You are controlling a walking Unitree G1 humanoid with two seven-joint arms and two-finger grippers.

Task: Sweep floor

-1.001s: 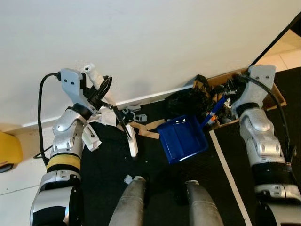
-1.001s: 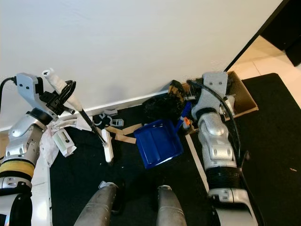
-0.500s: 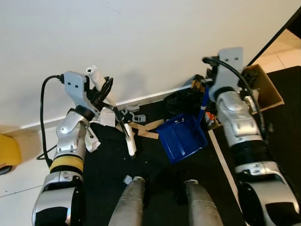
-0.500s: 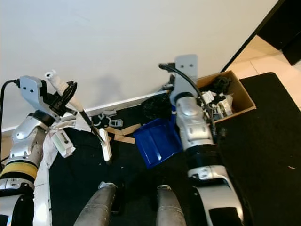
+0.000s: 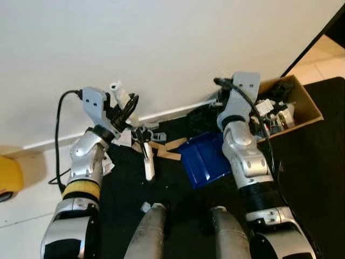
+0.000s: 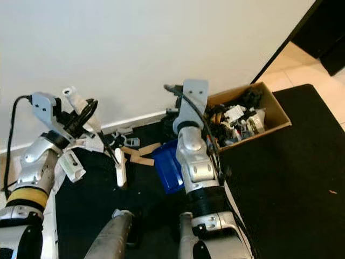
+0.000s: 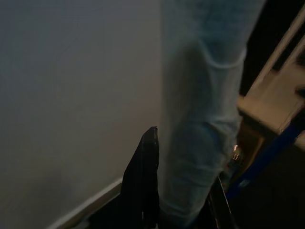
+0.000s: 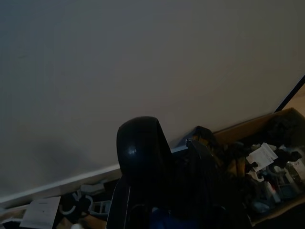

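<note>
Against the white wall in the eye views, the left gripper [image 5: 125, 106] clamps the white brush handle [image 5: 119, 95], bristle head [image 5: 147, 162] on black floor beside the blue dustpan [image 5: 204, 159], while the right wrist view leaves the right gripper [image 8: 157, 167] fingers' state unclear.

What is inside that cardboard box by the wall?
The cardboard box is heaped with jumbled odds and ends: white scraps, dark tangled pieces, some orange bits. Whatever lies deeper is buried, and the right arm covers the box's near end.
</note>
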